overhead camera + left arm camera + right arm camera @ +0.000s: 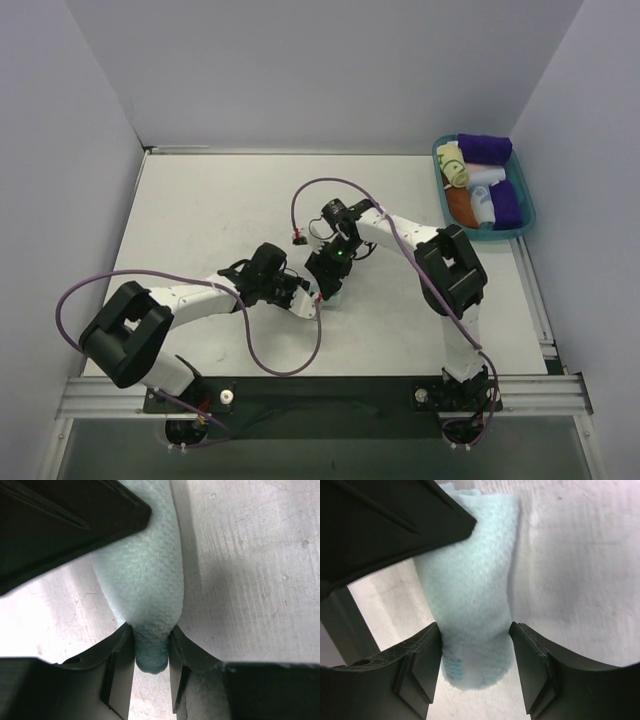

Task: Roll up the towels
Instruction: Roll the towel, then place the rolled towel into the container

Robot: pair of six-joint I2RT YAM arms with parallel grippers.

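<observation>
Between the left fingers (119, 672), end of mint towel (145, 575)

Plain pale walls (330, 70) enclose the white table (220, 200) on three sides; light is soft and even.

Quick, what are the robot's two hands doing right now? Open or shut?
Left hand: shut, pinching the end of the mint towel.
Right hand: open, straddling the same towel, not squeezing it.
</observation>
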